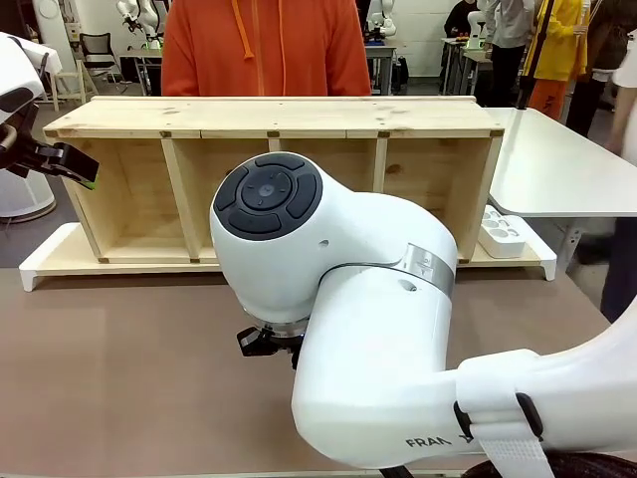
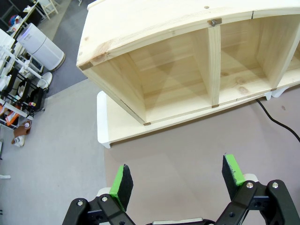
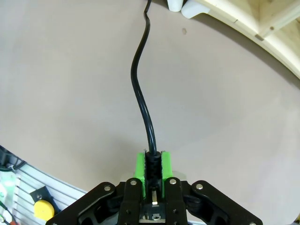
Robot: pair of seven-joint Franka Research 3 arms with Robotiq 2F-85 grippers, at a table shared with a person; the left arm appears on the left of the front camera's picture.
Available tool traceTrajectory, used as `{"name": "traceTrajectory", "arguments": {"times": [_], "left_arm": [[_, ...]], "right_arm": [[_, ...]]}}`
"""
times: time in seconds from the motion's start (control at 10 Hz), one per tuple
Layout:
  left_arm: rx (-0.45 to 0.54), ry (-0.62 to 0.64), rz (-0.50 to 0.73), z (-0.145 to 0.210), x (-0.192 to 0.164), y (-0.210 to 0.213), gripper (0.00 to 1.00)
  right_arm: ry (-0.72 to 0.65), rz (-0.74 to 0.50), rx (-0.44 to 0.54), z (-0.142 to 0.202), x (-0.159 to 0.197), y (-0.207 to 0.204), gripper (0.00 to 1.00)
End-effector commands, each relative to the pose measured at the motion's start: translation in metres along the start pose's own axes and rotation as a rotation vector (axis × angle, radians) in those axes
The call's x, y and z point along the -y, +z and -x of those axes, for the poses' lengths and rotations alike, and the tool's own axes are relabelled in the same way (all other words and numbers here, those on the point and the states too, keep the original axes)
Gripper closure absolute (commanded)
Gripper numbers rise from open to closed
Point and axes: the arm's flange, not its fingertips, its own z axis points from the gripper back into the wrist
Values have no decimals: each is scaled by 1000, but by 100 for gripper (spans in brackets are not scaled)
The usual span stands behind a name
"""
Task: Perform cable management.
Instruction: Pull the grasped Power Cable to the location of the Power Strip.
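Note:
The cable (image 3: 139, 89) is a thin black cord lying on the brown table (image 3: 70, 93). It runs from my right gripper (image 3: 152, 165) toward the white base of the wooden shelf (image 3: 276, 28). The right gripper's green pads are shut on the cable's near end. In the left wrist view another stretch of the cable (image 2: 276, 121) curves out from under the shelf (image 2: 154, 56) at the right edge. My left gripper (image 2: 177, 180) hangs open above the table in front of the shelf's end compartment, with nothing between its pads. The left gripper (image 1: 82, 171) sits at the shelf's left end.
My right arm (image 1: 378, 329) fills the foreground and hides the table's middle. The long wooden shelf (image 1: 279, 119) stands on a white base across the table. A white power strip (image 1: 503, 235) lies at its right end. A person in orange (image 1: 264, 45) stands behind it.

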Motion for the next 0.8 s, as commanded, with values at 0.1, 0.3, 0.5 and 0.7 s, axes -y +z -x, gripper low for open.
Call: {"name": "traceTrajectory", "arguments": {"times": [0.1, 0.3, 0.5, 0.7], "left_arm": [[0, 4, -2, 0, 0, 0, 0], [0, 4, -2, 0, 0, 0, 0], [0, 4, -2, 0, 0, 0, 0], [0, 4, -2, 0, 0, 0, 0]], "right_arm": [[0, 0, 0, 0, 0, 0, 84], [-6, 12, 0, 15, 17, 6, 84], [-79, 0, 35, 38, 59, 19, 84], [-173, 16, 38, 58, 102, 27, 84]]}}
